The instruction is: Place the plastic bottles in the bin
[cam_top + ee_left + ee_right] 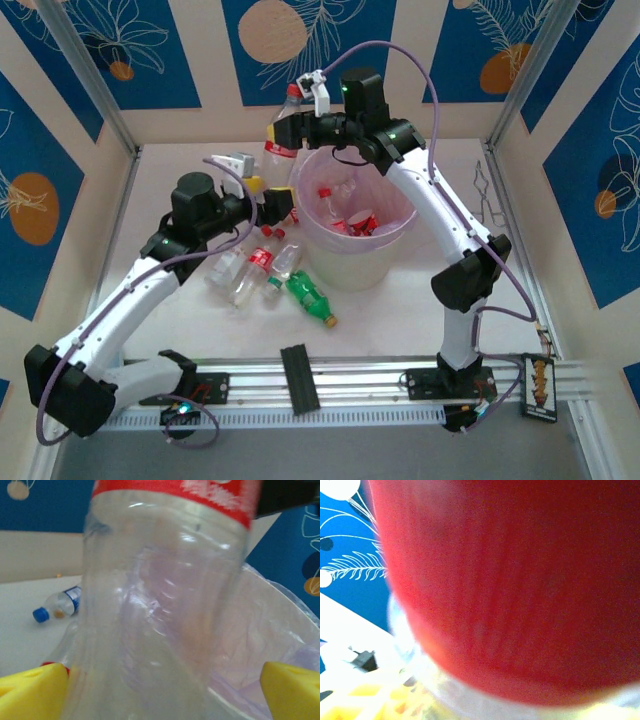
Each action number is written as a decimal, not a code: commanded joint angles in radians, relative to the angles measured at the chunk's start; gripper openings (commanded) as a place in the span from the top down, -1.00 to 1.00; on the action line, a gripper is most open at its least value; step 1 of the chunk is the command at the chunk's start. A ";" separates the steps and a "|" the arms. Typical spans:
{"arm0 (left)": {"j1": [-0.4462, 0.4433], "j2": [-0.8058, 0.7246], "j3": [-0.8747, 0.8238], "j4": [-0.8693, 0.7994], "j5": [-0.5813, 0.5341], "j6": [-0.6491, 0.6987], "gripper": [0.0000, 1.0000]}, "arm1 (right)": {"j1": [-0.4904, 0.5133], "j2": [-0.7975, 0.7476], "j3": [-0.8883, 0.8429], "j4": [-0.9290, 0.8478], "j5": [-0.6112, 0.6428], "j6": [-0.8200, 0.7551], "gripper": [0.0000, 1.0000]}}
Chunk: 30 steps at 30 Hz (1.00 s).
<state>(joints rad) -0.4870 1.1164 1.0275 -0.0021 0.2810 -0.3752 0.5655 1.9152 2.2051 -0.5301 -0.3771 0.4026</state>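
You are working over a pale tabletop [170,175]. The bin [345,268], lined with a lilac bag, is standing just right of your left tool [268,205], and below and nearward of your right tool [292,130]. Your right tool is clenching a red-labelled bottle [276,148] and holding it up over the bin's far left rim; in the right wrist view its red cap is looming close and blurred. Your left tool is reaching toward the bin's left rim, with the same bottle's clear lower body lying between its yellow fingers [30,690]. One finger is touching that bottle and the other is showing a gap, so that tool is released, not gripping. Several bottles [355,220] are lying inside the bin. A loose cluster [250,265] is lying on the tabletop just nearward of the left tool, with the green bottle [303,290] at its right end. A blue-capped bottle [57,606] is lying beyond the left tool's fingers, off to their left
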 commanded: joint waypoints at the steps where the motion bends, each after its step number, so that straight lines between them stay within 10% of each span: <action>1: -0.010 -0.035 -0.002 0.095 0.042 -0.008 -1.00 | -0.002 -0.025 0.059 0.052 0.012 0.003 0.06; 19: -0.062 0.091 0.121 -0.019 0.018 0.040 -0.66 | -0.163 -0.244 -0.035 0.119 0.073 -0.056 1.00; 30: -0.119 0.268 0.296 -0.182 -0.173 0.178 -0.12 | -0.223 -0.364 -0.206 -0.161 0.167 -0.357 1.00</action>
<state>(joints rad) -0.5934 1.3689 1.2720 -0.1287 0.1909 -0.2619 0.3458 1.5742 2.0354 -0.5694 -0.2577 0.1791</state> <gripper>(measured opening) 0.580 0.575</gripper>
